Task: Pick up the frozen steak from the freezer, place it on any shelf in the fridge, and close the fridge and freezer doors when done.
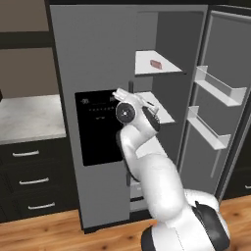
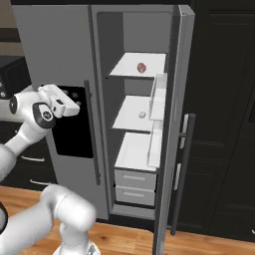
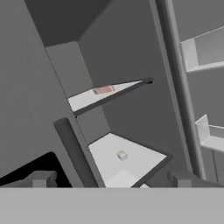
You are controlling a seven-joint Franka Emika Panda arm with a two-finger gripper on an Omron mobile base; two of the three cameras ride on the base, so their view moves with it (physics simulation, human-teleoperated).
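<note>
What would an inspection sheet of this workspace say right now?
Surface: top shelf, white, carries the steak.
Job's things: steak lies on the top shelf; freezer door shut; fridge door open.
Clutter: small white lump on the middle shelf.
Grippers: gripper open, empty, facing into the fridge.
Cables: nothing seen.
Surroundings: counter with drawers at left; wood floor.
</note>
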